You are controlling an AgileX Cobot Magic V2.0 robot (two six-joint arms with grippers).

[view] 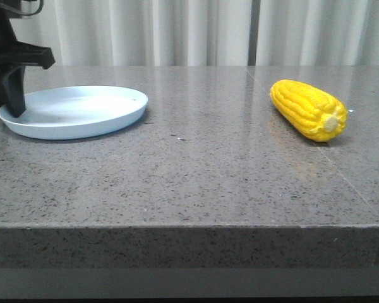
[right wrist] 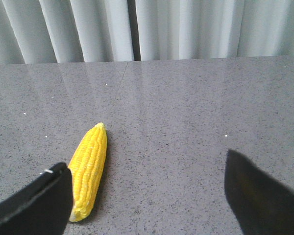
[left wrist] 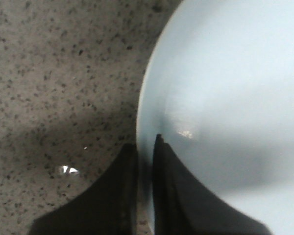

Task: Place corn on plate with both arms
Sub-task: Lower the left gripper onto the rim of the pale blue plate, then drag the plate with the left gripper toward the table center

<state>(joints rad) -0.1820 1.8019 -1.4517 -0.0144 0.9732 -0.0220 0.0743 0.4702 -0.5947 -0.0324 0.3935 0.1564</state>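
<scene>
The pale blue-white plate point(view: 76, 112) lies on the table at the left. My left gripper point(view: 12, 104) stands at the plate's left rim. In the left wrist view point(left wrist: 144, 142) its jaws straddle the rim of the plate point(left wrist: 225, 88), one finger outside on the table and one inside, closed onto it. The yellow corn point(view: 306, 108) lies on the table at the right, its pale stub end towards the front. My right gripper point(right wrist: 144, 164) is open wide and empty, and the corn point(right wrist: 89, 169) lies on the table well below it. The right gripper is out of the front view.
The grey speckled stone table point(view: 196, 164) runs to a front edge close to the camera. White curtains point(view: 202, 31) hang behind the table's far edge. A seam in the tabletop point(view: 347, 183) runs forward from near the corn.
</scene>
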